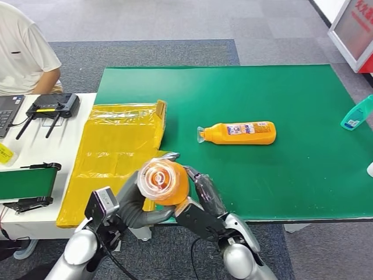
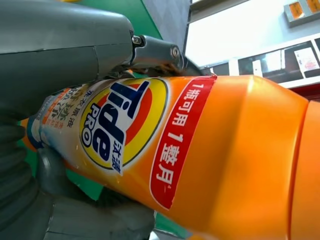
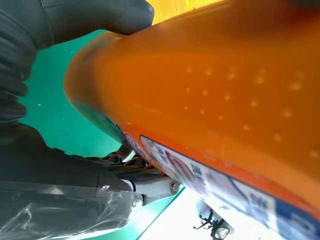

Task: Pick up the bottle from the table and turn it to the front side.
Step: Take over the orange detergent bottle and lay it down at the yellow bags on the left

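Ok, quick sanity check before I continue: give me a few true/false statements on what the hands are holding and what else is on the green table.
1. Both the left hand and the right hand grip the held orange bottle. True.
2. The held bottle is lying flat on the green table. False: it is lifted, its cap end pointing at the head camera.
3. A second orange bottle lies on its side on the table. True.
4. The left wrist view faces the held bottle's plain, unlabelled side. False: it shows the Tide logo label.
5. The yellow bag covers the second bottle. False: they are apart, the bag at the table's left edge.
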